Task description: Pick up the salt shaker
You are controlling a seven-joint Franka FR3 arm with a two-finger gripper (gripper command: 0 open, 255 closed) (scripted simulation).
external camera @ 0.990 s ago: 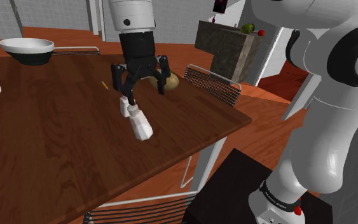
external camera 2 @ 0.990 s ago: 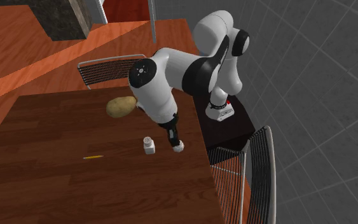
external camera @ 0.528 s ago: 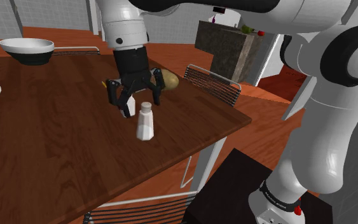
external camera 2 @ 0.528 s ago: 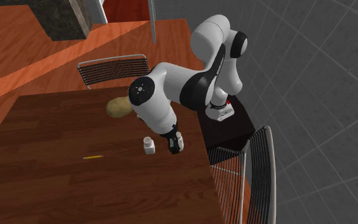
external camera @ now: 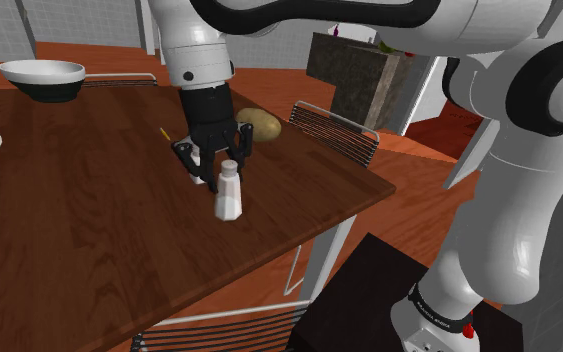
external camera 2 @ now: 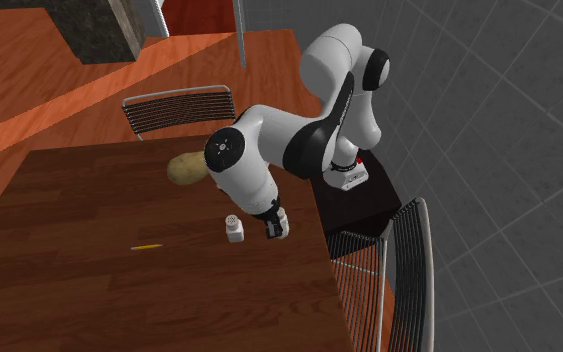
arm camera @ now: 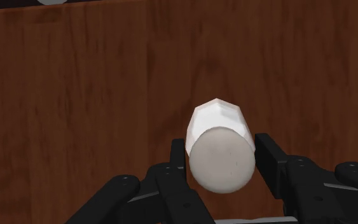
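Gripper point(external camera: 217, 163) dropping lower than half second ago, now straddling white salt shaker point(external camera: 229, 193). Jaws standing spread beside cap, not yet pinching. Shaker standing upright on wooden table point(external camera: 79, 230), near potato point(external camera: 260, 124). Approach looking done; closing and lifting remaining.

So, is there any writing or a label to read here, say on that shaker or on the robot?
No text here can be read.
The shaker is plain white, with no label.
The dark band at the arm's foot bears tiny pale marks, too small to read.
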